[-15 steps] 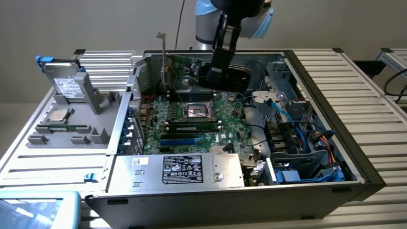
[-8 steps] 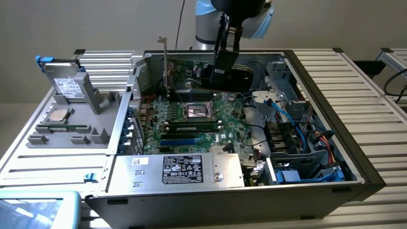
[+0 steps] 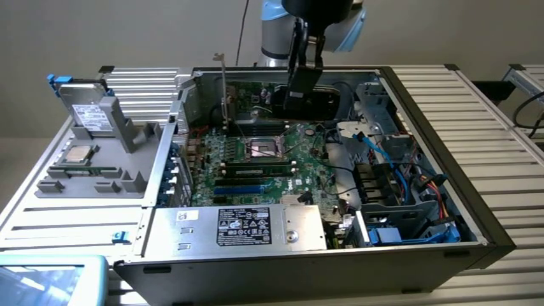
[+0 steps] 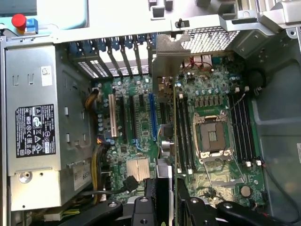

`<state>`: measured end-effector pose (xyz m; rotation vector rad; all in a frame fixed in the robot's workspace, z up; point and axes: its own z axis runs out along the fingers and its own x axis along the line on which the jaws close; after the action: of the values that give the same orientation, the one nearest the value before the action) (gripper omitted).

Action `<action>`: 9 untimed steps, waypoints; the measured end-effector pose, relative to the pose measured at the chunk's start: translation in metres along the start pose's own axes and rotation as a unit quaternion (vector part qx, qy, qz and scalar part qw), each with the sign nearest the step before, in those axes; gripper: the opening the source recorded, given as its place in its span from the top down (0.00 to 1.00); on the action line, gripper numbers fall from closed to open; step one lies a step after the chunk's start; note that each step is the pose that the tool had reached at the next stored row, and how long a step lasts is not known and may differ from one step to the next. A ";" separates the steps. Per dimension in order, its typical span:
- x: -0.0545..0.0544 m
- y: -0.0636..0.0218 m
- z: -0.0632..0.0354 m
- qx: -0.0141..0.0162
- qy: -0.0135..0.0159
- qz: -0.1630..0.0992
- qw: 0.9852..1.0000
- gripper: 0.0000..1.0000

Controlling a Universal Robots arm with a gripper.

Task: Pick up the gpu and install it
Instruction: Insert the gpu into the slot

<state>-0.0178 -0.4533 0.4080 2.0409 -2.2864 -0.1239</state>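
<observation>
The gpu [image 3: 252,97], a green card with a thin silver end bracket, hangs upright inside the open computer case, above the motherboard [image 3: 255,182] at the far side. My gripper [image 3: 299,95] is shut on the card's top edge. In the wrist view the gpu [image 4: 167,59] shows edge-on, bracket end toward the case's rear slot openings. My gripper [image 4: 162,195] clamps it from both sides. The card's lower edge hovers beside the long blue expansion slot [image 4: 153,117], between that slot and the memory slots, and I cannot tell if it touches the board.
A silver power supply [image 3: 246,226] fills the case's near corner. The processor socket [image 3: 265,148] and a seated memory stick [image 3: 259,169] lie mid-board. Cables and drive bays [image 3: 399,191] crowd the exterior view's right. A grey tray [image 3: 93,178] outside holds a processor, memory stick and drive.
</observation>
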 end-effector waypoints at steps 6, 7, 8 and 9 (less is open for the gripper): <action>-0.009 0.0013 0.0054 0.008 0.007 -0.014 1.000 0.72; -0.010 0.0019 0.0063 0.009 0.009 -0.015 1.000 0.72; -0.012 0.0025 0.0072 0.009 0.011 -0.016 1.000 0.72; -0.013 0.0033 0.0081 0.010 0.014 -0.017 1.000 0.72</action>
<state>-0.0204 -0.4399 0.4003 2.0784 -2.2468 -0.0753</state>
